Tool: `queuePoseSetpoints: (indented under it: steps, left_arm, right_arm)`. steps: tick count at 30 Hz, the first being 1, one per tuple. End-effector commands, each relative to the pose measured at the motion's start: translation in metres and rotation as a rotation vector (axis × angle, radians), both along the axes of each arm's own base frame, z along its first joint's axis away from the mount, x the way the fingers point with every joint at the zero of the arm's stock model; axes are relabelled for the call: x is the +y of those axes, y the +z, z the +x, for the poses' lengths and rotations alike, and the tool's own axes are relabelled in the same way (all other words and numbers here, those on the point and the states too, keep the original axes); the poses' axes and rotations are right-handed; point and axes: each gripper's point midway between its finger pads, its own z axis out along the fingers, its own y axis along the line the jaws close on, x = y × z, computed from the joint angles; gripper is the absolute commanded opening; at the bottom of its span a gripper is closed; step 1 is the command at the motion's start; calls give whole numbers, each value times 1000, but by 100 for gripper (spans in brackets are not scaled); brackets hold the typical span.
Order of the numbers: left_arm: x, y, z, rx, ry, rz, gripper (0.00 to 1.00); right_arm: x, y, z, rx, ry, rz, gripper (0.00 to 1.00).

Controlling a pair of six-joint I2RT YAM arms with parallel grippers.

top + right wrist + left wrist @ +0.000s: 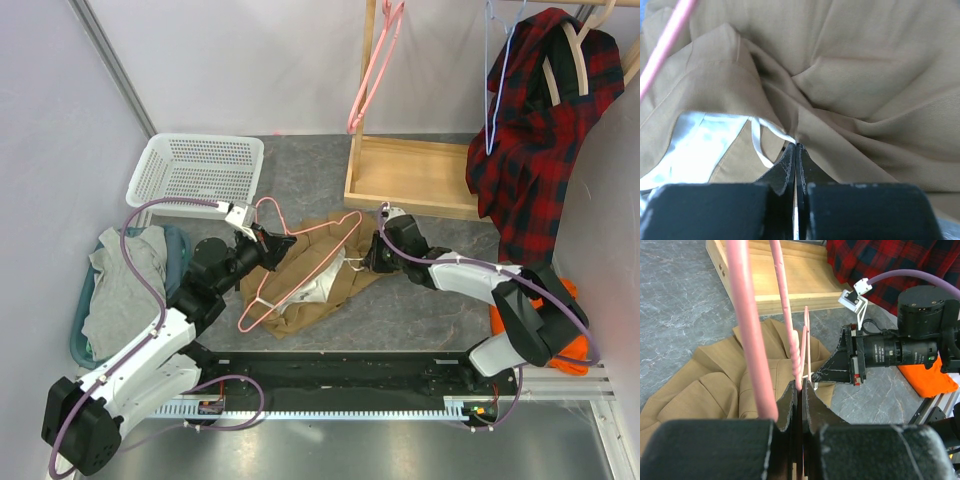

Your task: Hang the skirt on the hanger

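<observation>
1. One tan skirt [330,240] lies crumpled mid-table, between the two arms.
2. Across it rests the pink hanger [751,340], clamped tight in the left gripper [799,390] near the hook.
3. Right gripper [796,150] shows jaws pressed together at the waistband, apparently pinching the white loop [771,130].
4. Best handled by keeping the hanger level and steady while the right arm lifts the loop gently over the hanger's end; a hard tug would likely slip the thin ribbon free.
</observation>
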Motion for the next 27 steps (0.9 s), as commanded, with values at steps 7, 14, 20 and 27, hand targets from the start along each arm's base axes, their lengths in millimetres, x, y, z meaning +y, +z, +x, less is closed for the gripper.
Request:
queuePoseSetpoints:
  steps: [7,14,20,27]
  left_arm:
    - [-9,-10,-17,14,-75,54,2]
    - [-11,-19,-19,14,-73,76,2]
    - [-4,-30,-20,19,-39,109,2]
    - [-5,-36,-22,19,-44,126,2]
  right_arm:
    - [-11,42,35,-99,-27,-144,0]
    - [-18,50,43,-104,-37,-180,0]
    - [-27,46,47,-87,-44,-199,0]
    - [-26,52,52,-91,-42,-194,0]
